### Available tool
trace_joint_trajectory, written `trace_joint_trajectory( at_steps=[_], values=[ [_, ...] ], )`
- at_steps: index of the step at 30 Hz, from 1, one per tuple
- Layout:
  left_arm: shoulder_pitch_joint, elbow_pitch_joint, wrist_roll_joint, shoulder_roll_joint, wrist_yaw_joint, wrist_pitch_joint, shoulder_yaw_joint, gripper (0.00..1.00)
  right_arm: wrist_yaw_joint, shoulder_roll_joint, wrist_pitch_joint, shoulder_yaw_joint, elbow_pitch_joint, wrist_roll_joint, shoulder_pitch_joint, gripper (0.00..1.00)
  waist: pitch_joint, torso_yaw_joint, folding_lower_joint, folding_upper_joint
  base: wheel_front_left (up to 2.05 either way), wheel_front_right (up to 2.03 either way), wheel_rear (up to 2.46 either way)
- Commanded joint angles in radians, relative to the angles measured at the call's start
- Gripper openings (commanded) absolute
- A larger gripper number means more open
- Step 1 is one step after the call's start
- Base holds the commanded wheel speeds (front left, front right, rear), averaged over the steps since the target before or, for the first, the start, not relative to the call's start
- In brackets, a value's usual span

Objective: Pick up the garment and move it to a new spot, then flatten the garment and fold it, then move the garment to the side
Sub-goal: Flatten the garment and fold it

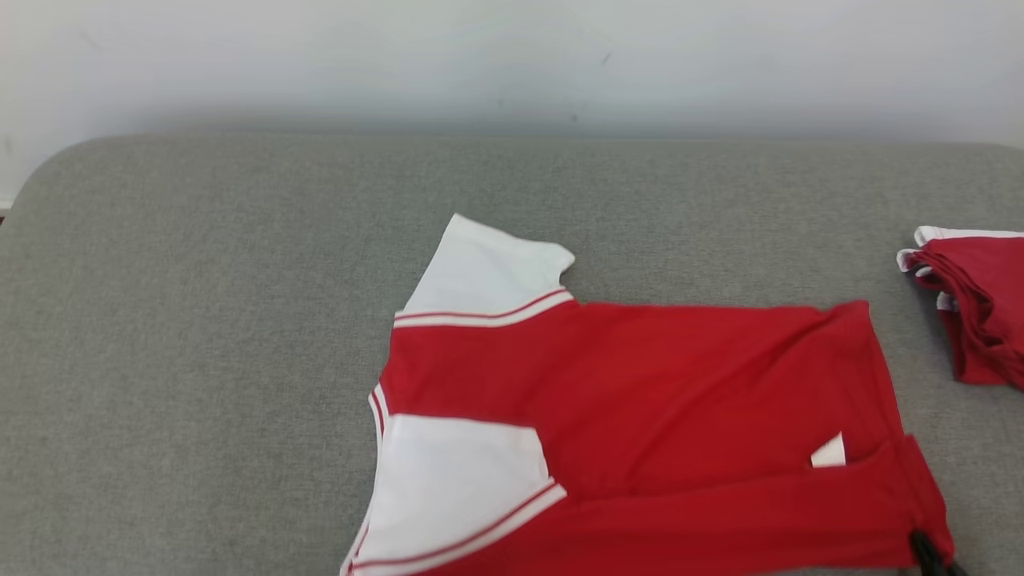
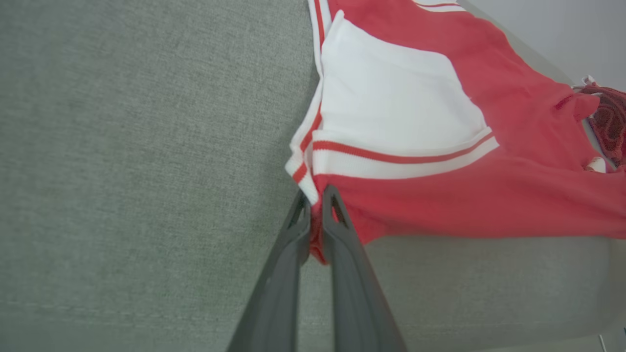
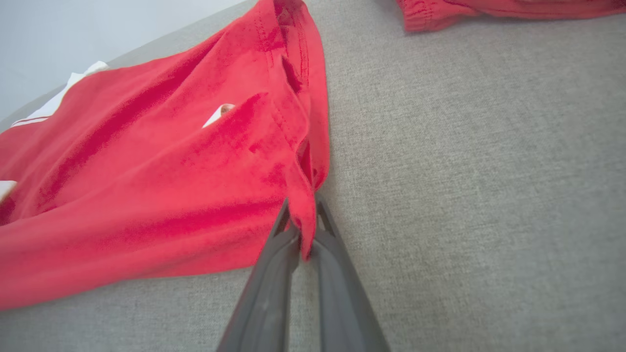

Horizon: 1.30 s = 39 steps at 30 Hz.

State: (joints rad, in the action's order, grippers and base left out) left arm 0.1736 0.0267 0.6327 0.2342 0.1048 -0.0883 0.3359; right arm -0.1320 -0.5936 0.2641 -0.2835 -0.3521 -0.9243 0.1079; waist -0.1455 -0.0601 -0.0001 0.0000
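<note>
Grey cushion (image 1: pixel 200 360); garment (image 1: pixel 640 384) between both tools (image 2: pixel 317 208) (image 3: pixel 301 217).

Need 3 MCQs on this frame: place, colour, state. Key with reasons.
1. Where is the second red bundle, in the head view?
A. Right of the garment, apart from it
B. On it
C. Left of it
2. The garment's sleeves are:
A. Blue
B. White with red stripes
C. Black
3. The left gripper and right gripper are:
A. Both open
B. One open
C. Both shut on the garment
Key: A, grey cushion shows between them; B, white panels, striped cuffs; C, each wrist view shows cloth pinched between the fingers.
</note>
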Motion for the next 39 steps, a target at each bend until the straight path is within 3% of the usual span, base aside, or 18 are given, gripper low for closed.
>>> trace_joint_trajectory(
  at_steps=[1,6,7,8,9,10,13,19,27,32,39],
  values=[
    [0.040,-0.018,0.020,0.002,0.004,-0.003,-0.001,0.00,0.002,0.001,0.001,0.003,0.004,-0.013,0.040,0.00,0.018,0.018,0.0001,0.0000,0.00,0.00,0.00],
    [0.074,-0.048,0.026,0.002,0.010,-0.007,0.004,0.00,0.002,0.007,0.001,-0.007,-0.015,-0.004,0.062,0.00,0.030,0.030,0.0001,0.0000,0.00,0.00,0.00],
    [0.077,-0.056,0.026,0.001,0.011,-0.008,0.004,0.00,0.002,0.012,0.001,-0.009,-0.021,0.002,0.064,0.30,0.033,0.031,0.0001,0.0000,0.00,0.00,0.00],
    [0.077,-0.062,0.027,0.000,0.010,-0.006,0.006,0.00,0.002,0.015,0.001,-0.012,-0.026,0.006,0.064,0.75,0.034,0.033,0.0001,0.0000,0.00,0.00,0.00],
    [0.076,-0.069,0.029,-0.002,0.014,-0.005,0.004,0.49,0.002,0.017,0.001,-0.013,-0.029,0.011,0.062,1.00,0.035,0.034,0.0001,0.0000,0.00,0.00,0.00],
    [0.073,-0.072,0.030,-0.002,0.017,-0.005,0.002,1.00,0.002,0.018,0.001,-0.009,-0.026,0.014,0.059,1.00,0.036,0.036,0.0001,0.0000,0.00,0.00,0.00],
    [0.065,-0.070,0.036,0.004,0.025,-0.017,-0.006,1.00,0.002,0.008,0.001,0.010,-0.013,0.023,0.059,1.00,0.032,0.040,0.0001,0.0000,0.00,0.00,0.00],
    [-0.006,0.001,0.042,0.069,0.010,-0.020,-0.066,1.00,0.002,-0.015,0.001,0.085,0.043,0.042,0.042,1.00,0.015,0.051,0.0001,0.0000,0.00,0.00,0.00],
    [-0.342,0.087,-0.001,0.179,-0.016,-0.162,-0.089,1.00,0.002,-0.021,0.001,0.070,0.134,0.087,-0.033,1.00,-0.047,0.087,0.0001,0.0000,0.00,0.00,0.00],
    [-0.624,-0.010,0.012,0.181,-0.055,-0.328,-0.042,1.00,0.002,-0.027,0.001,0.032,0.161,0.096,-0.109,1.00,-0.112,0.136,0.0001,0.0000,0.00,0.00,0.00],
    [-0.980,-0.316,0.003,0.155,-0.134,-0.528,0.048,1.00,0.002,-0.012,0.001,-0.028,0.166,0.109,-0.216,1.00,-0.204,0.221,0.0001,0.0000,0.00,0.00,0.00]
  ],
)
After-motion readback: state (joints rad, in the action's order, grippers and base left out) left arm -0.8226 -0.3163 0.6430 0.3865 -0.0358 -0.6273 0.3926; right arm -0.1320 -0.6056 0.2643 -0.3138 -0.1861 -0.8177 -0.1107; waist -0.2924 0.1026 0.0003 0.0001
